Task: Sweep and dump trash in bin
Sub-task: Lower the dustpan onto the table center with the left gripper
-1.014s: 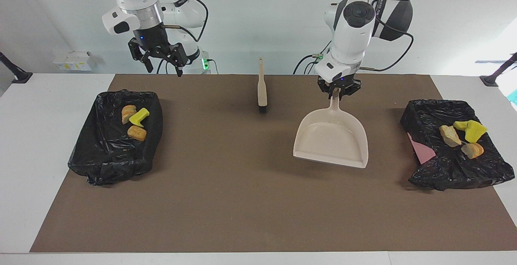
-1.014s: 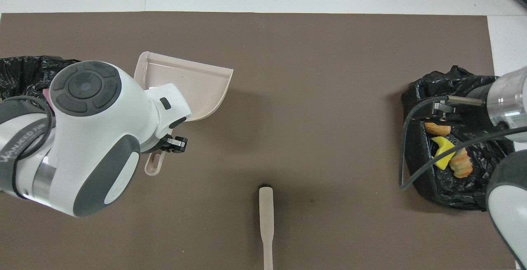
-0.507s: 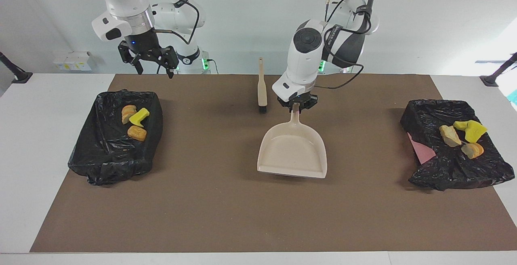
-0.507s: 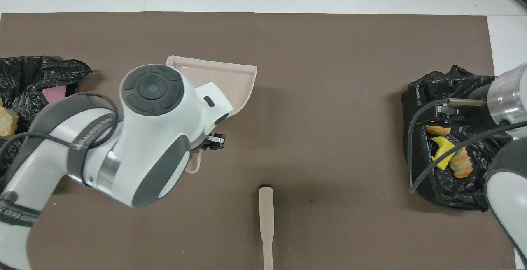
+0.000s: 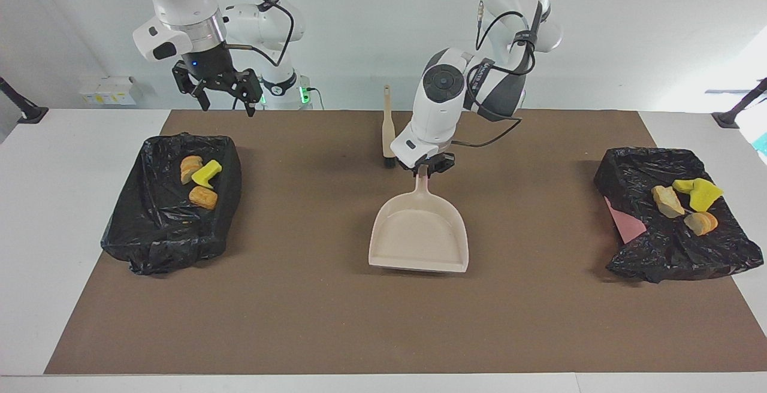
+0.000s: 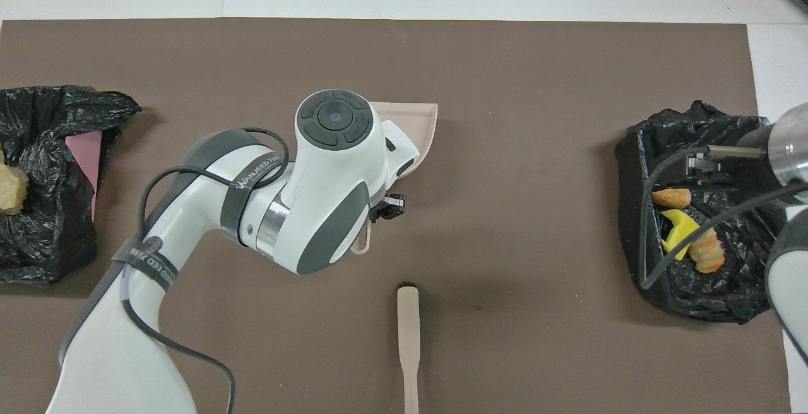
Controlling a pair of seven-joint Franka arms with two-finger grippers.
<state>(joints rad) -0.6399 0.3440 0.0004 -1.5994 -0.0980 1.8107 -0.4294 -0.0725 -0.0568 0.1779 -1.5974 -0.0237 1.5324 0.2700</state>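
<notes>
White walls back a white table covered by a brown mat. Seen from the facing camera, the left gripper is over the middle of the mat, its fingers closed tight on the thin handle of a beige plastic dustpan, whose pan looks empty and whose wide mouth points away from the robots. A beige-handled brush with black bristles lies on the mat just beside that gripper, nearer to the robots than the pan. At the right arm's end sits a bin lined with a black plastic bag, holding three scraps of trash: two golden-brown toy bread pieces and a yellow foam chunk. The right gripper hangs in the air with its fingers spread wide and nothing in them, over that bin as seen from overhead. At the left arm's end a second black-bagged bin holds a pale pastry piece, a yellow foam chunk and a golden-brown piece, with a pink patch showing at its side.

From overhead, the left arm covers most of the dustpan; only its mouth edge and handle end show. The brush lies nearer to the robots. Trash shows inside the bin at the right arm's end.
</notes>
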